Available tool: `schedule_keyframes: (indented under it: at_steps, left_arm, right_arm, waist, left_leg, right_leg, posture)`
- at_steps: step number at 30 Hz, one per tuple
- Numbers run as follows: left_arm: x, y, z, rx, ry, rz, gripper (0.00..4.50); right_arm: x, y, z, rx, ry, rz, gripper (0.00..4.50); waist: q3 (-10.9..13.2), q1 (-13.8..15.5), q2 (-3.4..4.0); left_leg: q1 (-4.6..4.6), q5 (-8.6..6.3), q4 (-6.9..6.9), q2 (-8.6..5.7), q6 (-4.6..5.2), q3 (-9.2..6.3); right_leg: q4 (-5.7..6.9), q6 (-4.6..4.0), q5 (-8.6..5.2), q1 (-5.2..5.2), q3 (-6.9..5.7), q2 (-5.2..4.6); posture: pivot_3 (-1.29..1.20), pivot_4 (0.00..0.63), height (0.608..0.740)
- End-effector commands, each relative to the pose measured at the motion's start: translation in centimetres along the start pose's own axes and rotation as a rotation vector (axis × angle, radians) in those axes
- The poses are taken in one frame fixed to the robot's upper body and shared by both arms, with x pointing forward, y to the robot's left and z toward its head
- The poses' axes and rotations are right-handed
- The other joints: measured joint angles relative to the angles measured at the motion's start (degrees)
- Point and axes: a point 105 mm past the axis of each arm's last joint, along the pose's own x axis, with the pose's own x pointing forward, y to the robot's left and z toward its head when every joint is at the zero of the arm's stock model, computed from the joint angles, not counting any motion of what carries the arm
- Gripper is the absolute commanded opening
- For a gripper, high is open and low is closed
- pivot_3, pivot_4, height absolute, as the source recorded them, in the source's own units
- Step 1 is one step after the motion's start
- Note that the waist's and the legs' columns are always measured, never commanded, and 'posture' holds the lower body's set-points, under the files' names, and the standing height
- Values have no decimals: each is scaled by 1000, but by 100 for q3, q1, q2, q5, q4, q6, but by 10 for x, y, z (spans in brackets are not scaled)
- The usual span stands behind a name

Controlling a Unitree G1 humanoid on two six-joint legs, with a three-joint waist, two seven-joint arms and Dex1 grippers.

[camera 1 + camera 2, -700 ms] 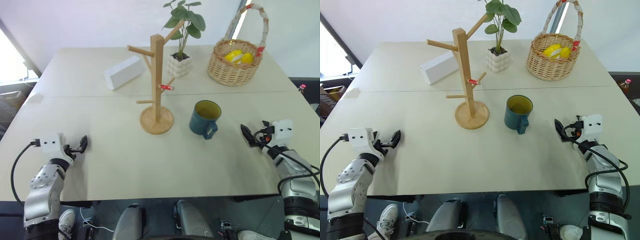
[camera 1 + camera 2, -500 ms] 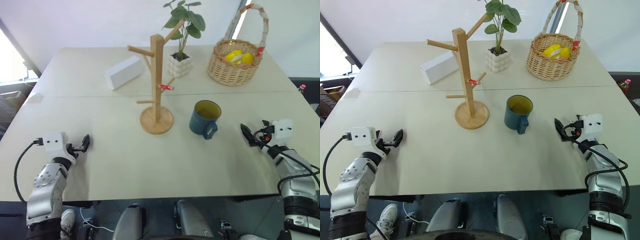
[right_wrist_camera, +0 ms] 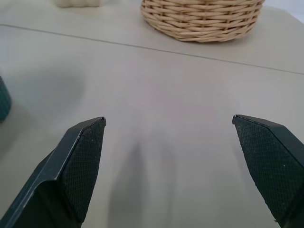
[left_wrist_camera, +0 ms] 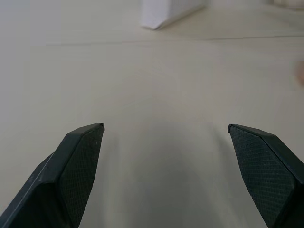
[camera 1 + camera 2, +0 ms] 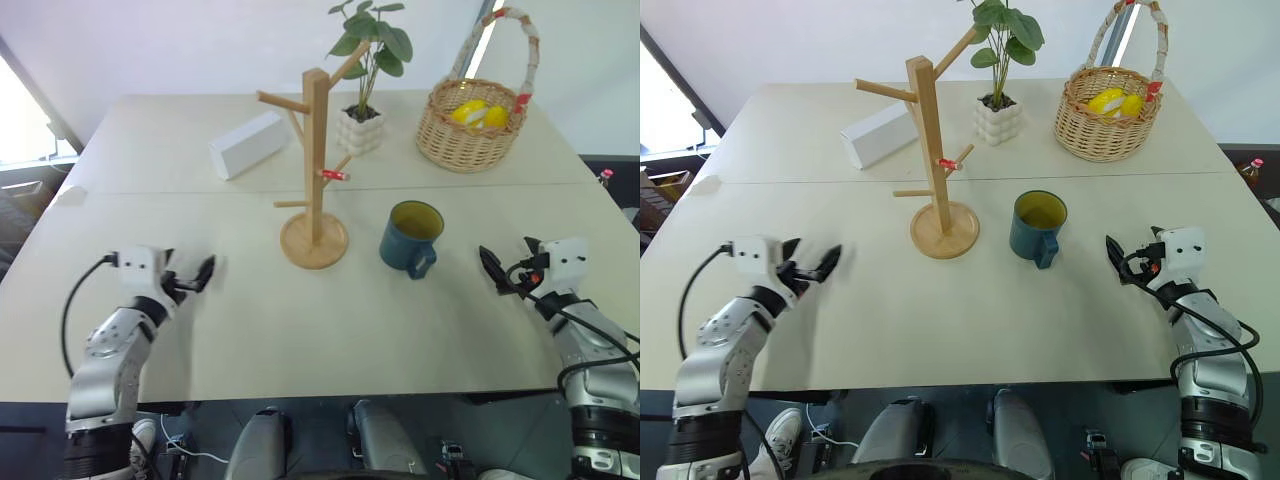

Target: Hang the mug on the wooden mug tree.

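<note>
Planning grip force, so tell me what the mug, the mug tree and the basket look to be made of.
The mug: likely glazed ceramic, with a smooth, dark teal outside and a yellow-olive inside.
The mug tree: light, unpainted wood with a matte finish, a square post, pegs and a disc base.
The basket: woven wicker or rattan, with visible weave rows.

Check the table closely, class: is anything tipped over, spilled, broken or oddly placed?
Nothing stands out. The mug stands upright beside the wooden mug tree, which is upright with bare pegs. The potted plant, basket and white box sit tidily. No spills show.
</note>
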Motion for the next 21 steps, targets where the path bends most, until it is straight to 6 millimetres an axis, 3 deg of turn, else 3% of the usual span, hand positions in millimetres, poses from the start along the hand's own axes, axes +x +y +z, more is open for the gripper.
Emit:
schedule_keyframes:
  at_steps: [1,6,9,12,15,17,19,21]
  left_arm:
    - [4,-47,16,19,-65,-251,4500]
    - [-7,-104,14,86,-36,-619,4500]
    - [-11,-128,13,121,-23,-770,4500]
    - [-11,-140,13,144,-32,-824,4500]
    - [-12,-154,14,156,-49,-883,4500]
    - [-16,-163,16,156,-65,-928,4500]
    - [-19,-169,17,156,-73,-970,4500]
    - [-24,-175,15,159,-61,-1016,4500]
  right_arm:
    - [-13,-3,18,-26,-63,-22,4437]
    - [-39,6,17,-58,-49,6,4437]
    - [-55,35,18,-58,-30,153,4437]
    - [-70,73,18,-23,0,335,3616]
    - [-71,110,21,-26,-3,451,2093]
    - [-64,125,25,-9,-30,466,922]
    - [-57,132,23,-9,-41,461,38]
    - [-47,137,18,-13,-44,435,38]
  waist:
    - [0,4,0]
    - [-1,0,3]
    - [0,-1,11]
    - [-1,-18,12]
    - [-1,-21,12]
    - [-1,-19,12]
    - [0,-8,11]
    - [1,4,7]
  left_leg:
    - [0,0,0,0,0,0]
    - [1,0,-1,1,0,-2]
    - [3,0,-1,2,0,-2]
    - [4,0,-1,5,1,-1]
    - [6,0,0,6,1,-1]
    - [7,0,2,7,1,-1]
    - [7,0,4,7,1,-2]
    - [6,0,5,6,1,-2]
  right_leg:
    - [0,0,0,-1,0,0]
    - [1,-2,-1,0,1,2]
    - [1,-4,-2,2,1,4]
    - [1,-3,-3,3,3,9]
    - [1,-2,-3,3,3,13]
    - [1,-2,-3,3,4,15]
    - [1,-2,-3,3,4,16]
    - [1,-2,-3,2,4,16]
  posture:
    - [0,150,740]
    - [0,150,740]
    - [0,150,740]
    - [0,150,740]
    - [0,150,740]
    - [0,150,740]
    - [0,150,740]
    - [0,150,740]
